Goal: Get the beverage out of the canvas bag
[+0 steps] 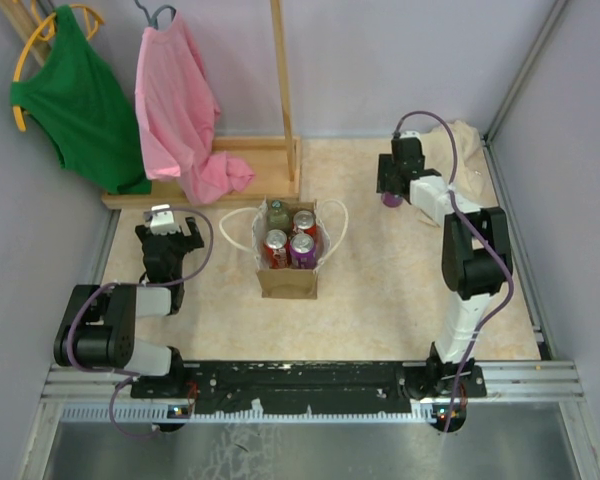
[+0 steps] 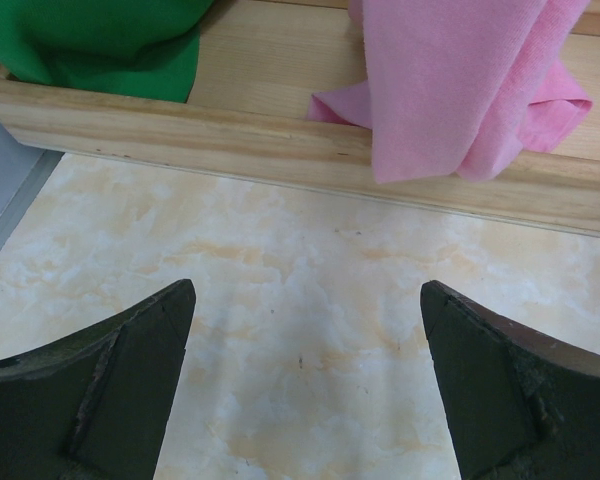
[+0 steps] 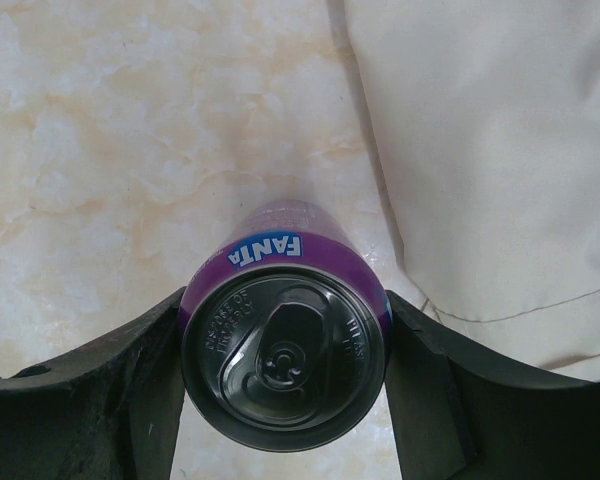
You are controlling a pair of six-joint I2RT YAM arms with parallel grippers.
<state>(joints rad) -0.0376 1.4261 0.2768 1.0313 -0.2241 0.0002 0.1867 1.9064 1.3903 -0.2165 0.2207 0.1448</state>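
The small tan canvas bag [image 1: 287, 270] with white loop handles stands upright mid-table, its mouth showing several beverage cans [image 1: 290, 235]: red, purple and a green-topped one. Far right, my right gripper [image 1: 391, 192] is shut on a purple Fanta can [image 3: 285, 345], which stands upright with its base at the tabletop. Both fingers [image 3: 110, 390] press the can's sides just under the rim. My left gripper [image 1: 170, 232] sits left of the bag, open, its fingers [image 2: 110, 385] wide apart over bare table with nothing between them.
A wooden rack base [image 1: 215, 175] runs along the back left, with a green garment [image 1: 75, 95] and a pink garment [image 1: 185, 115] hanging over it. A cream cloth [image 3: 500, 150] lies just right of the held can, near the back right corner.
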